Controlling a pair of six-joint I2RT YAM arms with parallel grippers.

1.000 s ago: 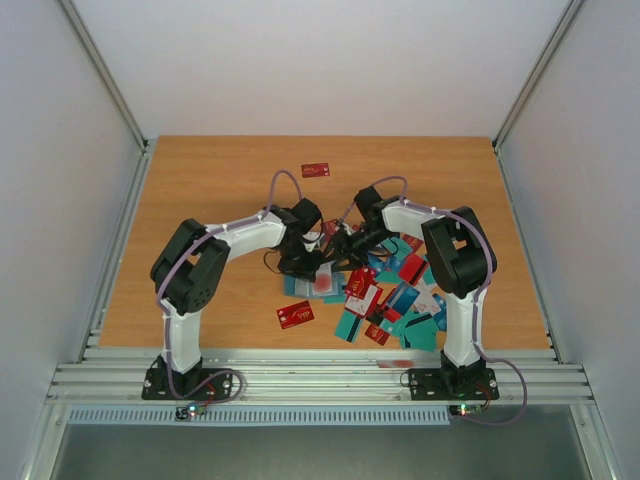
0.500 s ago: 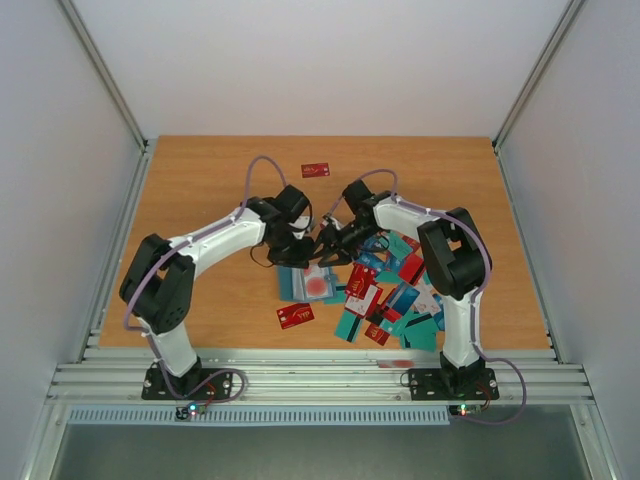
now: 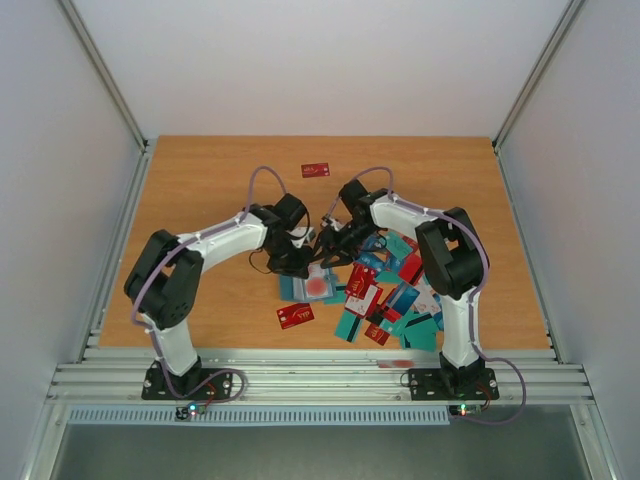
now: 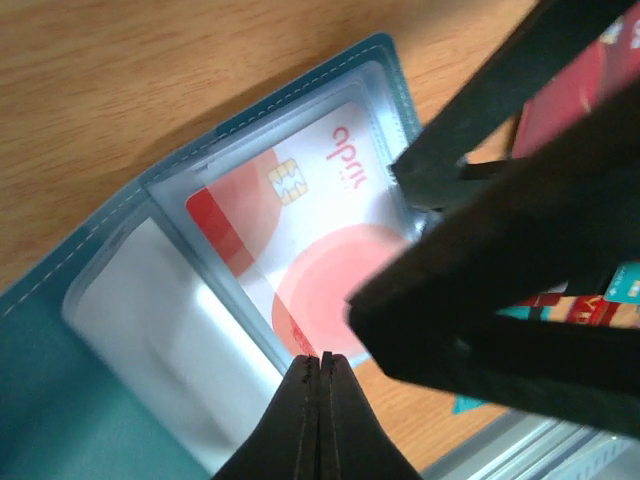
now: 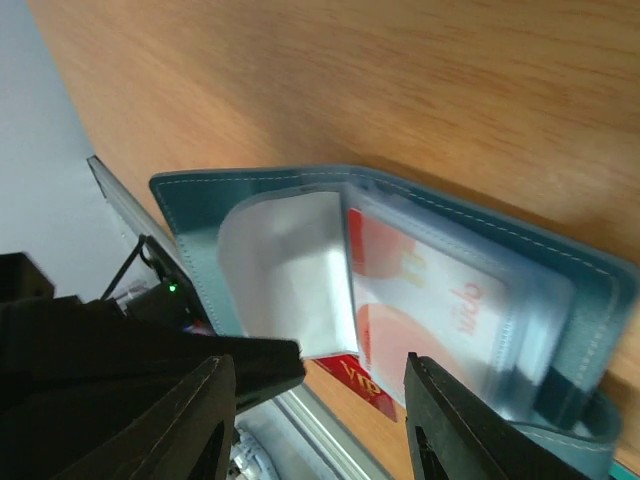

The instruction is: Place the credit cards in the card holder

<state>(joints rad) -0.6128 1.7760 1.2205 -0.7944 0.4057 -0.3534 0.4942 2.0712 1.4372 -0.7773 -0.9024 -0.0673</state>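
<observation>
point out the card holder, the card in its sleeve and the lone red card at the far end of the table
card holder [image 4: 55,425]: left wrist view, teal cover.
sleeved card [image 4: 300,240]: left wrist view, white middle.
lone red card [image 3: 316,170]: top external view, its centre.

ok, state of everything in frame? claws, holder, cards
left claw: shut, tips at a clear sleeve's edge
right claw: open, over the holder
card holder: open, lying flat
clear sleeve: raised, partly turned
white-and-red card: sleeved inside the holder
card pile: loose, right of the holder
near red card: flat, outside the holder
far red card: flat, alone
</observation>
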